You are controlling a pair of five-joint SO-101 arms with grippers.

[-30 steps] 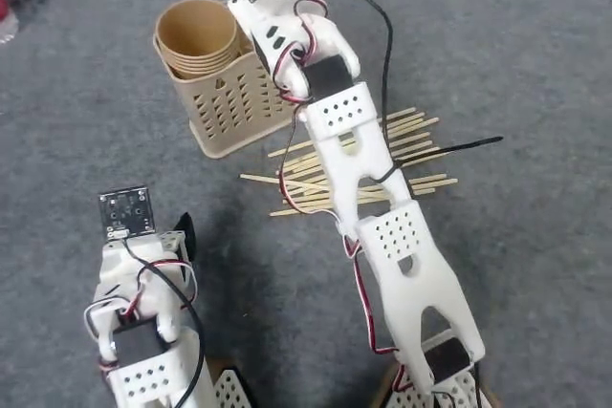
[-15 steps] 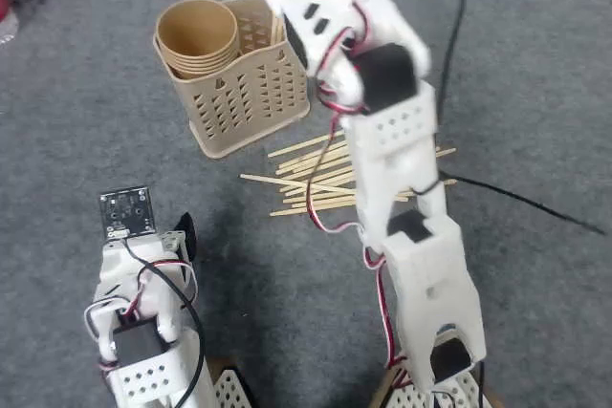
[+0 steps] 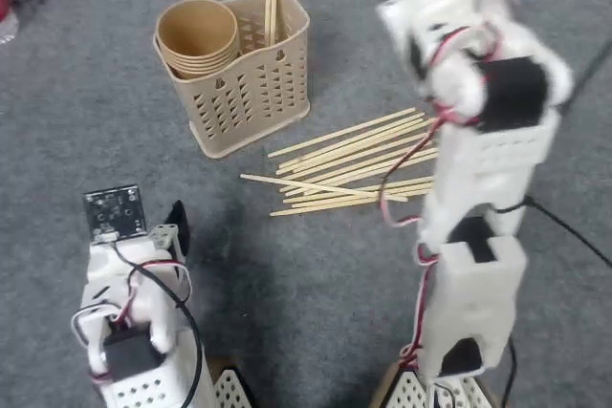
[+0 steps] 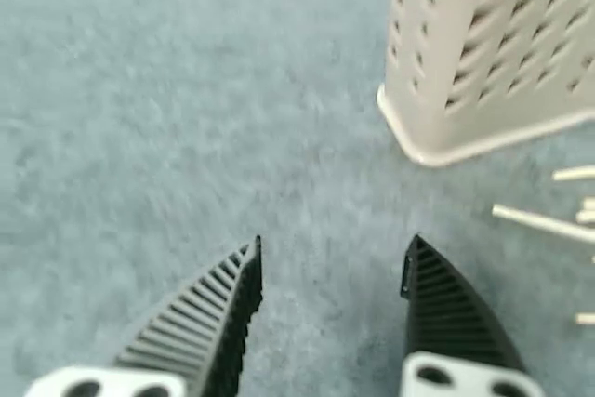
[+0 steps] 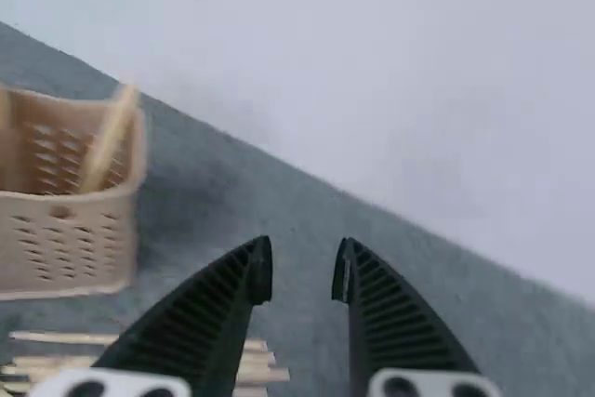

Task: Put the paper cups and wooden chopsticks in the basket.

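Some wooden chopsticks (image 3: 271, 2) now stand in the basket (image 3: 253, 93) beside the stacked paper cups (image 3: 196, 33); loose chopsticks (image 3: 354, 164) lie on the carpet (image 3: 96, 121). The right gripper (image 5: 302, 262), slightly parted and empty, has swung clear; the left gripper (image 4: 335, 258) is starting to move with jaws apart.

White perforated arms (image 3: 475, 284), black servos (image 3: 131, 354), red-black cables (image 3: 129, 305); left claw (image 4: 335, 246) seems ribbed black.

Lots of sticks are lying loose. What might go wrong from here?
The loose wooden chopsticks lie crossed in a heap, so a grab may scatter them or lift several. The brown paper cup stack fills much of the beige perforated basket, so dropped sticks could miss the free side.
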